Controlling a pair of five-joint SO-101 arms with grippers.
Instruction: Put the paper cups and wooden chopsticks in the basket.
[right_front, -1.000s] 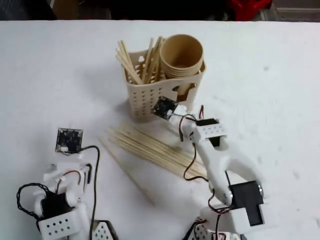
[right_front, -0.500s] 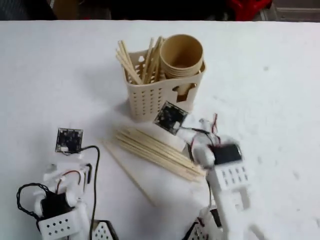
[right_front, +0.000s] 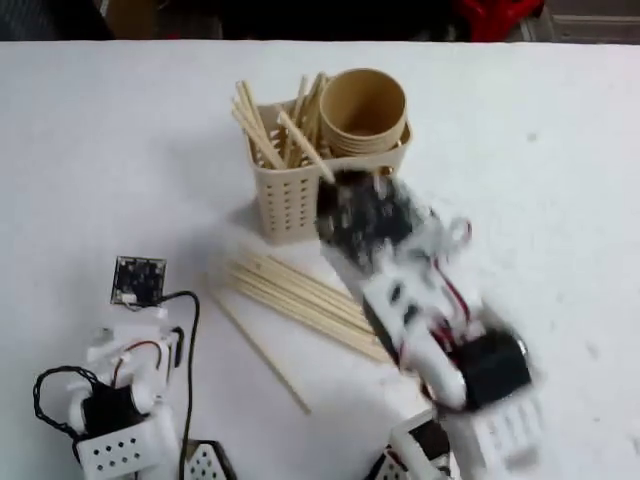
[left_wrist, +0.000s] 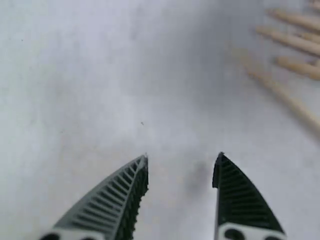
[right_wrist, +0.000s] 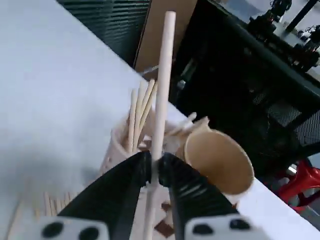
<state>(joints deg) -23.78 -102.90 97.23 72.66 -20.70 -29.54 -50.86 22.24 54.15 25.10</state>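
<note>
A cream slotted basket (right_front: 290, 195) stands mid-table with stacked paper cups (right_front: 362, 105) and several wooden chopsticks (right_front: 268, 125) upright in it. More chopsticks lie in a loose pile (right_front: 295, 295) on the table in front of it. My right gripper (right_wrist: 155, 161) is shut on a single chopstick (right_wrist: 163, 70), held in the air just in front of the basket (right_wrist: 119, 150) and cups (right_wrist: 217, 157); from above that chopstick (right_front: 305, 147) slants across the basket's front. My left gripper (left_wrist: 182, 160) hangs open over bare table at the near left, chopstick tips (left_wrist: 295, 50) off to its side.
The table's far edge runs along the back with dark clutter beyond it. The left arm's body (right_front: 115, 405) and its cable sit at the near left corner. White tabletop lies open to the left and right of the basket.
The right arm rose from the chopstick pile with one chopstick and swung up toward the basket. The left arm stayed still.
</note>
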